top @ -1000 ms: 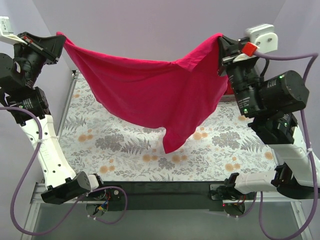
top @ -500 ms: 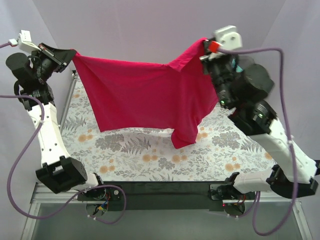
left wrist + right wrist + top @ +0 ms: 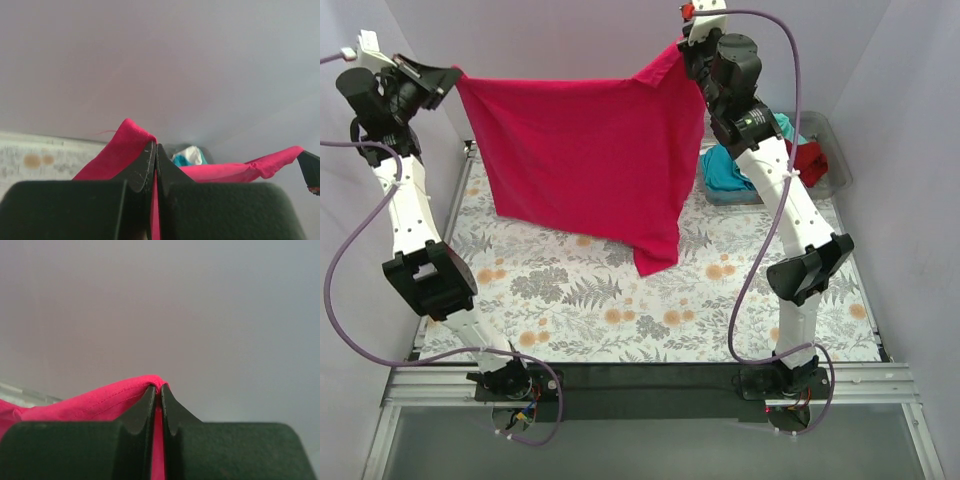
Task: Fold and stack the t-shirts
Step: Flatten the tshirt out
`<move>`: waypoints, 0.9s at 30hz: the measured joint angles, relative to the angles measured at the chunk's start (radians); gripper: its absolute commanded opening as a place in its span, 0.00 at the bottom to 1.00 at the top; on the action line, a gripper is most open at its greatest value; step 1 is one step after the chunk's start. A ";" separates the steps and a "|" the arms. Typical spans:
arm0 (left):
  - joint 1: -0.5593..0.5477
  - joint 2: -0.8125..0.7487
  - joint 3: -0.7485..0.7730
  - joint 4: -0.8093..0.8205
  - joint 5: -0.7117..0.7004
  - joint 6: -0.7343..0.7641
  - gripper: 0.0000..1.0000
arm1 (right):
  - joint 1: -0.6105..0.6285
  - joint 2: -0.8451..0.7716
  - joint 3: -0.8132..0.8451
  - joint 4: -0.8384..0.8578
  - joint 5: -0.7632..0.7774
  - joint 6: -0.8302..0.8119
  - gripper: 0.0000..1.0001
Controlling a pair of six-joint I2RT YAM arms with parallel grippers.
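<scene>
The magenta-pink t-shirt [image 3: 585,160] hangs spread out like a curtain high above the far part of the table, its lower right corner drooping towards the cloth. My left gripper [image 3: 453,76] is shut on its top left corner; the pink cloth [image 3: 120,150] shows pinched between the jaws. My right gripper [image 3: 682,50] is shut on the top right corner, with pink hem [image 3: 100,400] between the jaws. A teal shirt [image 3: 730,172] and a dark red shirt [image 3: 810,160] lie in the clear bin; a white one [image 3: 192,154] shows in the left wrist view.
The clear plastic bin [image 3: 830,185] stands at the far right of the table. A floral tablecloth [image 3: 650,310] covers the table. Purple walls close in the back and sides. Both arms reach high and far.
Both grippers have moved down and towards the back, lowering the pink shirt. The right arm swung away from the bin, which now shows.
</scene>
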 measured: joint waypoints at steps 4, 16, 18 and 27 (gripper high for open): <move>0.000 0.128 0.283 0.060 0.019 -0.035 0.00 | -0.020 0.015 0.027 0.129 -0.054 -0.020 0.01; -0.001 -0.109 -0.156 0.506 0.009 -0.106 0.00 | -0.032 -0.393 -0.478 0.546 -0.213 -0.083 0.01; -0.001 -0.206 -0.348 0.552 -0.010 -0.089 0.00 | -0.031 -0.501 -0.671 0.600 -0.227 -0.082 0.01; -0.012 -0.515 -1.020 0.587 -0.174 0.037 0.00 | 0.015 -0.651 -1.405 0.613 -0.203 0.020 0.01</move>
